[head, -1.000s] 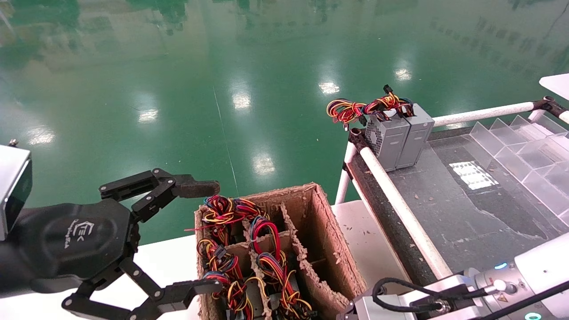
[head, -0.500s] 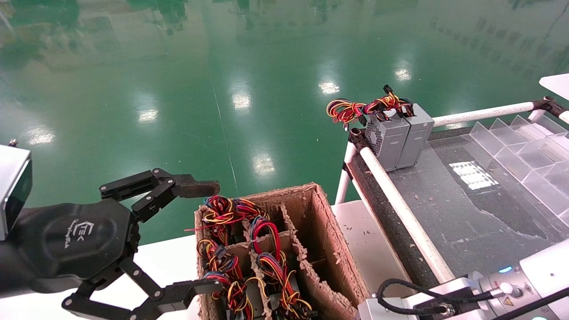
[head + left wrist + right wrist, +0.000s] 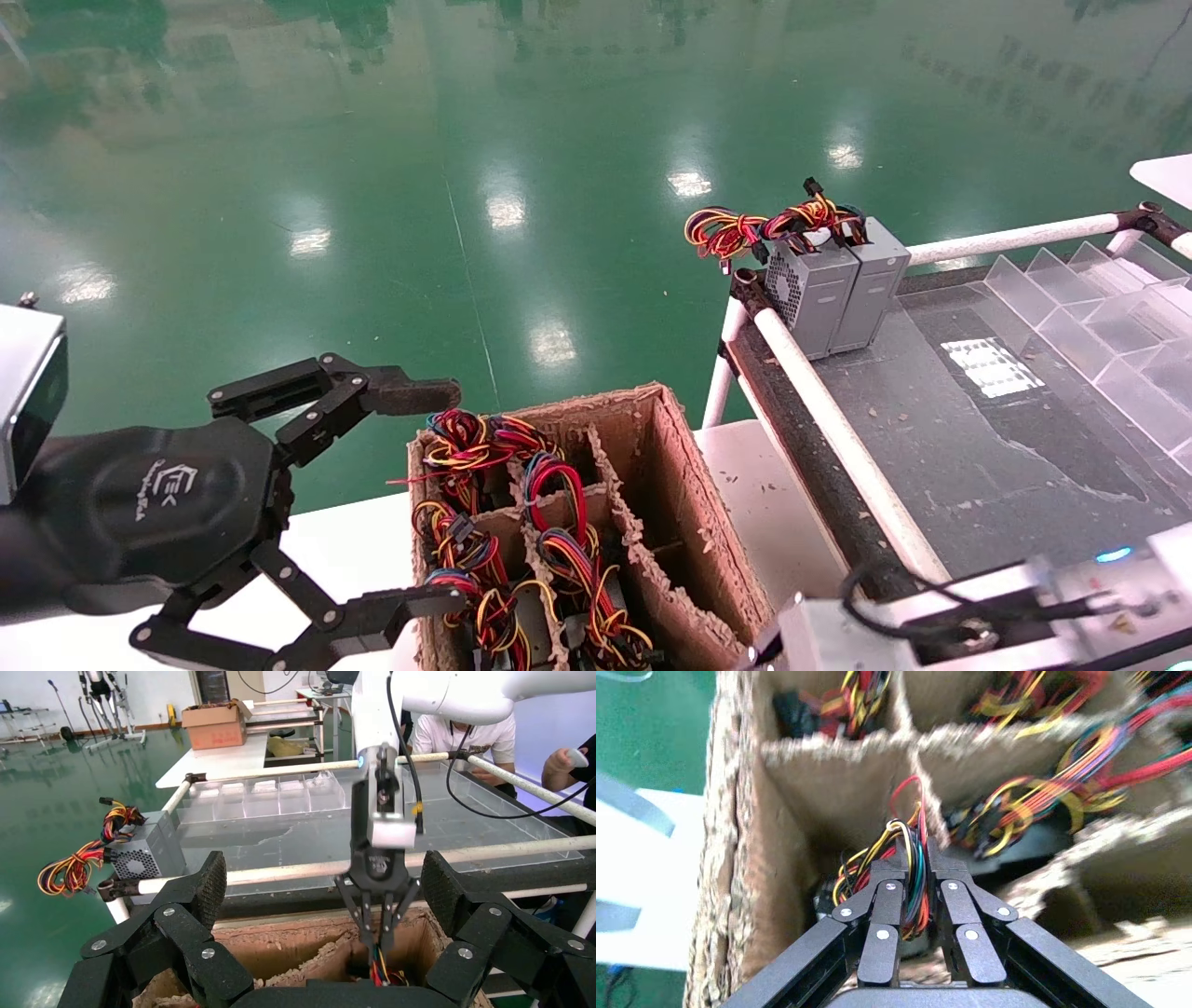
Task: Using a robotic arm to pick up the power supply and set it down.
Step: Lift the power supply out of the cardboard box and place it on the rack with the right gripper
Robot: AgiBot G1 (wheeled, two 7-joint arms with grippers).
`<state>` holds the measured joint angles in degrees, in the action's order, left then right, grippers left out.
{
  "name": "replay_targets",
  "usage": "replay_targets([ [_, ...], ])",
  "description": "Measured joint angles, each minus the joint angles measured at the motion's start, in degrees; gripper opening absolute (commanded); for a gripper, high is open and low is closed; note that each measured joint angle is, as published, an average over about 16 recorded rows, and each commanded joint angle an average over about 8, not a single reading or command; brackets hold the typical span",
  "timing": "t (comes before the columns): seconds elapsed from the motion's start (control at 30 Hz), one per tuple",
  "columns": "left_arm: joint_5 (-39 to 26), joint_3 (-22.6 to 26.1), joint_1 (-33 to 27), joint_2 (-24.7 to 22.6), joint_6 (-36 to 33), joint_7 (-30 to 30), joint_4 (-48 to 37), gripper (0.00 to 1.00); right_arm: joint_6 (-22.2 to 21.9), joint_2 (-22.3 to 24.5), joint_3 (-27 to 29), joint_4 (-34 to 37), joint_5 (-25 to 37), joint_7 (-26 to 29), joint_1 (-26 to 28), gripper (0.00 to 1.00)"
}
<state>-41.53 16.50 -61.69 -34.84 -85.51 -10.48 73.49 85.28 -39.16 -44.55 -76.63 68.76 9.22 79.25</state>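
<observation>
power supply (image 3: 905, 903) wires pinched in closed right gripper (image 3: 916, 855), seen only by wrist cameras.

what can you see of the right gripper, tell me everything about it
The right gripper is black, with two jointed linkage fingers held by silver screws. It reaches down into a compartment of the divided cardboard box, jaws closed on a bundle of red, yellow, green and blue wires that belongs to a power supply lying in that compartment. The left wrist view shows it pointing down at a slant below a silver-white wrist. The head view shows only its wrist at the lower edge.
</observation>
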Motion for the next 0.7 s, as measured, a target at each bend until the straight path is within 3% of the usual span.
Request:
replay_targets([
  [0.33, 0.03, 0.04, -0.01, 0.02, 0.02, 0.02, 0.00, 1.00, -4.14, 5.39, 7.35, -0.48, -11.68, -3.89, -1.25, 0.00],
  [0.7, 0.05, 0.08, -0.02, 0.03, 0.03, 0.04, 0.00, 1.00, -11.66, 10.43, 15.73, -0.41, -22.50, -9.29, -4.21, 0.00],
])
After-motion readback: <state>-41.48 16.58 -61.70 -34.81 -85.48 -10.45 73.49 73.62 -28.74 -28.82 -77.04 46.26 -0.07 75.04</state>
